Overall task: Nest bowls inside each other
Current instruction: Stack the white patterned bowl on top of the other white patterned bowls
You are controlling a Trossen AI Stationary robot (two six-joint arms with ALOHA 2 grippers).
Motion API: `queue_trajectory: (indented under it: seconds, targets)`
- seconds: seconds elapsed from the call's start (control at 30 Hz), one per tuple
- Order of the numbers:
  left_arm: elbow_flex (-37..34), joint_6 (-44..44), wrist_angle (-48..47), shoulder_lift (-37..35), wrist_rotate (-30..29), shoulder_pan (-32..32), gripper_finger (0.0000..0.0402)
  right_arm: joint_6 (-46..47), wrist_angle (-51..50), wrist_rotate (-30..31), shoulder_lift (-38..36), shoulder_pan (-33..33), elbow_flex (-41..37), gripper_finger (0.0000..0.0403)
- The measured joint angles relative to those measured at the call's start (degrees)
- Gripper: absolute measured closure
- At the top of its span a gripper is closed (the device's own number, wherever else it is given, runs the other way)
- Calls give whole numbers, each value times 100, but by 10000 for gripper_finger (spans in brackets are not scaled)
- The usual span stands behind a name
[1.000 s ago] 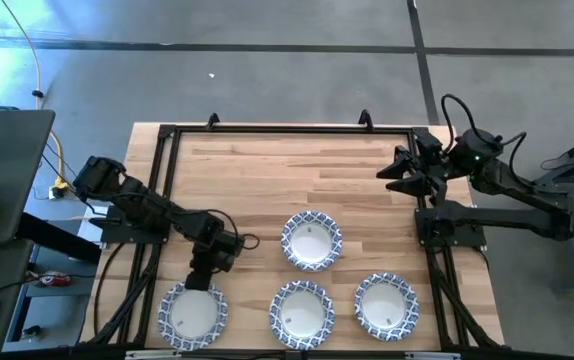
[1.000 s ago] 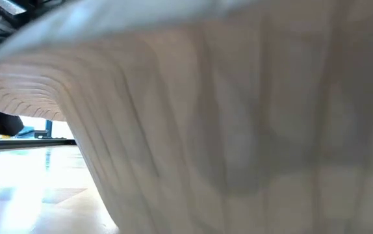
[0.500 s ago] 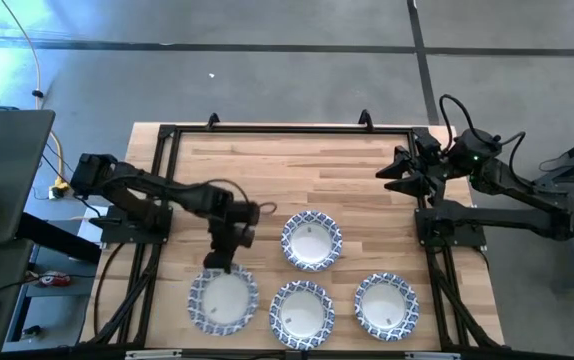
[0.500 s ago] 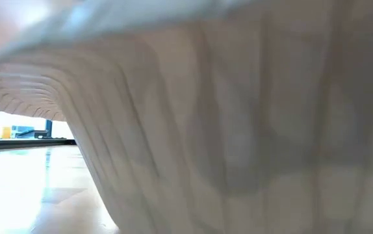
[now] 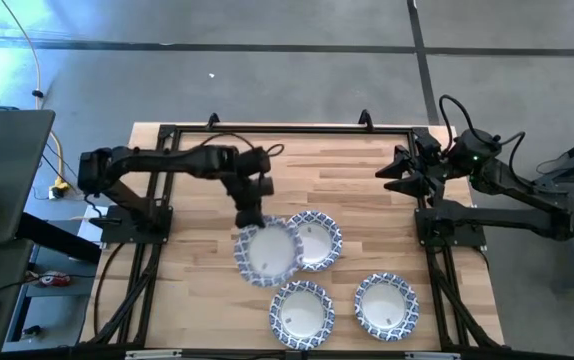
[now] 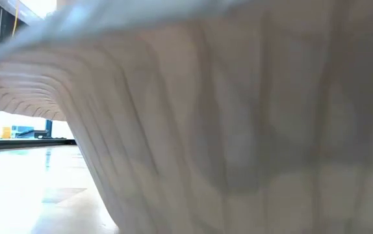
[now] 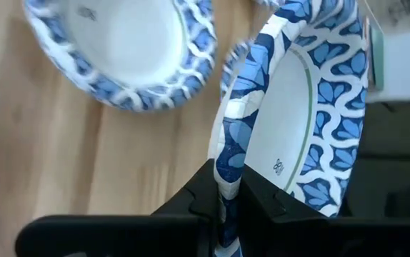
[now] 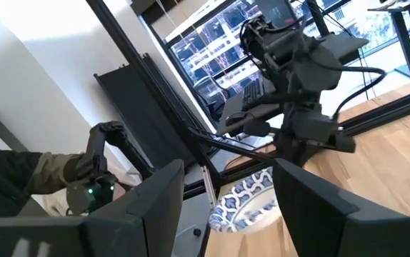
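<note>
Two bowls sit along the near edge of the wooden table: the near-middle bowl and the near-right bowl, apart from each other, each blue-and-white rimmed and white inside. From table height, the pale ribbed underside of a bowl right against the lens fills nearly the whole low view.

Farther in, at the table's middle, the left gripper is pinched tight on the rim of the carried bowl. That bowl's right edge overlaps the left rim of the middle bowl, which rests on the wood. The left wrist view shows the same grip close up: the two dark fingers clamp the patterned rim of the carried bowl, which stands tilted on edge there.

At the far right corner, the right gripper waits above the table edge, its fingers spread wide and holding nothing. Beyond the table, in the right wrist view, a person's sleeve shows at a hand controller.
</note>
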Motion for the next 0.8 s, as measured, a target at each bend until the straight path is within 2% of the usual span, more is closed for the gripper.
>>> queue_trajectory:
  seconds: [0.2, 0.53, 0.8]
  targets:
    - [541, -157, -34, 471, 39, 147, 375, -58, -8, 61, 3, -9, 1, 197]
    - [1636, -207, -98, 1838, 341, 160, 328, -88, -304, 61, 31, -8, 1, 197]
    - [2431, -147, -104, 2705, 611, 315, 338, -131, -597, 61, 34, -9, 1, 197]
